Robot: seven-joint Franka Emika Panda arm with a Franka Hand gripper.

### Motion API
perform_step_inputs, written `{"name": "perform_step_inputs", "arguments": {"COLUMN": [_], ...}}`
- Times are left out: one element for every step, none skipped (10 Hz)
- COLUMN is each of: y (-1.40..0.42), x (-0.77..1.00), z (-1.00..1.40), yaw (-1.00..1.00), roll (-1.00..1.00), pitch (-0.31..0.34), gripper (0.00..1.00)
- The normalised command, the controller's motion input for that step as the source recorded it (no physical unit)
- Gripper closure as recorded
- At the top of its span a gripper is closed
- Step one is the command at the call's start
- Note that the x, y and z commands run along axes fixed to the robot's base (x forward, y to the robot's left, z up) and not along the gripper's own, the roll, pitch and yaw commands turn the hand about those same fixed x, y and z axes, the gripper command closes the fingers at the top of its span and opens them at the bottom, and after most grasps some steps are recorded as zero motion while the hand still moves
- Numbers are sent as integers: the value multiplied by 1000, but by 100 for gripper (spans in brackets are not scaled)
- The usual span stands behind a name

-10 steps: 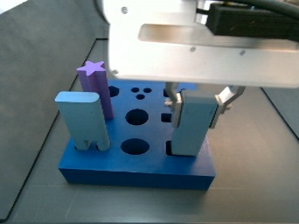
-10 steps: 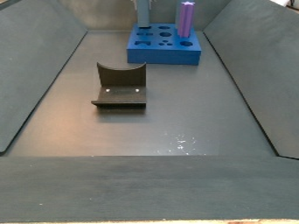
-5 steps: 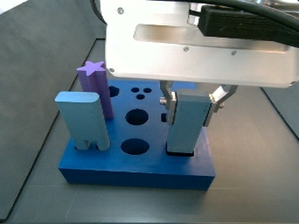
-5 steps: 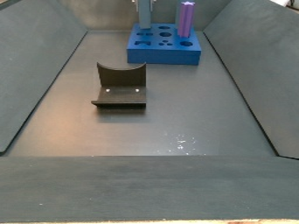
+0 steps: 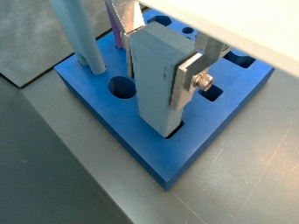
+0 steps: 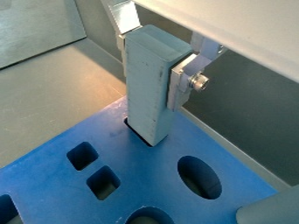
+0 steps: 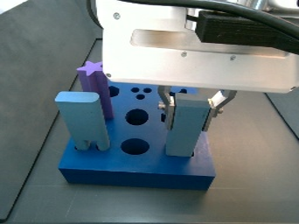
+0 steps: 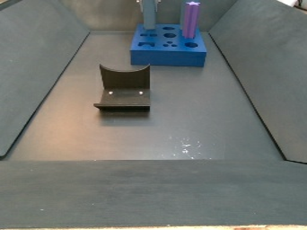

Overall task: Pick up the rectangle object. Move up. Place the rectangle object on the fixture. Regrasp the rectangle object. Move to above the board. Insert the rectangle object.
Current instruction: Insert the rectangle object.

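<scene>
Here, your two-finger gripper [image 5: 163, 74] clamps the long slate-blue rectangle object [image 5: 156, 83] upright, its lower end just over a rectangular slot near the edge of the bright blue holed board [image 5: 198, 131]; vertical alignment lets it slide home.

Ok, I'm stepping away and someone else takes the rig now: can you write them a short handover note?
Gripper: above the board, fingers shut on the rectangle object.
Rectangle object: upright, lower end just over a slot at the board's corner, as both wrist views show.
Fixture: empty, on the floor apart from the board.
Done: pick, fixture regrasp, move over the board; alignment with the slot started.
Left: finish lining it up, push it fully down, open the fingers, withdraw.
</scene>
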Motion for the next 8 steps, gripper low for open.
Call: {"name": "perform_step_inputs", "arguments": {"y": [60,0,0,-11,-151,0,0,0], "x": [66,23,86,46,174,66,0,0], "z": [0,0,0,0,-43,0,-26,-423], "yaw": [0,0,-34,-154,-549,-120,0,0], "roll": [-229,-31,-9,0,0,0,0,-91], "pitch": [0,0,0,0,0,0,0,-183], "gripper": [100,100,100,100,100,100,100,100]}}
